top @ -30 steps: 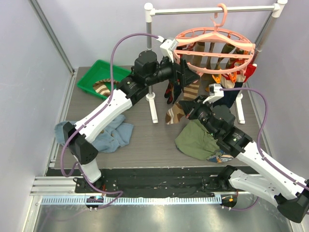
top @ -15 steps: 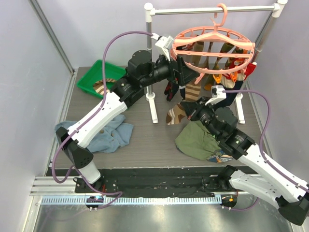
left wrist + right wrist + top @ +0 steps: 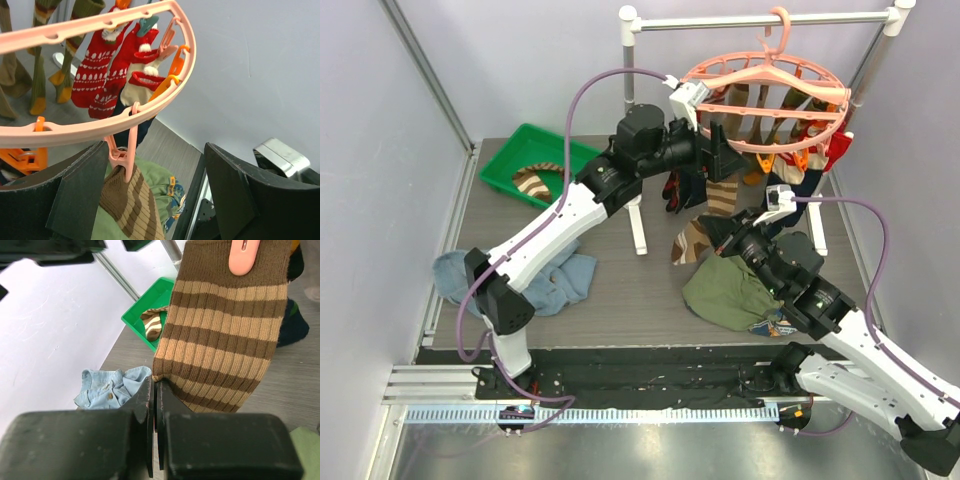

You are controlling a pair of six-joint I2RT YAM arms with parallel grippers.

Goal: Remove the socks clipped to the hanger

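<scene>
Left wrist view, left gripper [image 3: 155, 150] jaws spread wide either side of a pink peg [image 3: 122, 160] on the hanger [image 3: 75, 132], brown striped sock [image 3: 225, 335] hanging from it, right gripper [image 3: 155, 390] jaws pinching its lower edge.

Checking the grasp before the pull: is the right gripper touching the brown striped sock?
Touching. The right wrist view shows the right gripper closed on the lower edge of the brown striped sock, with the fabric pinched between its jaws.

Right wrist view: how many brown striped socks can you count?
2. The hanging sock, clipped by a pink peg, and another sock in the green bin. More may be hidden.
</scene>
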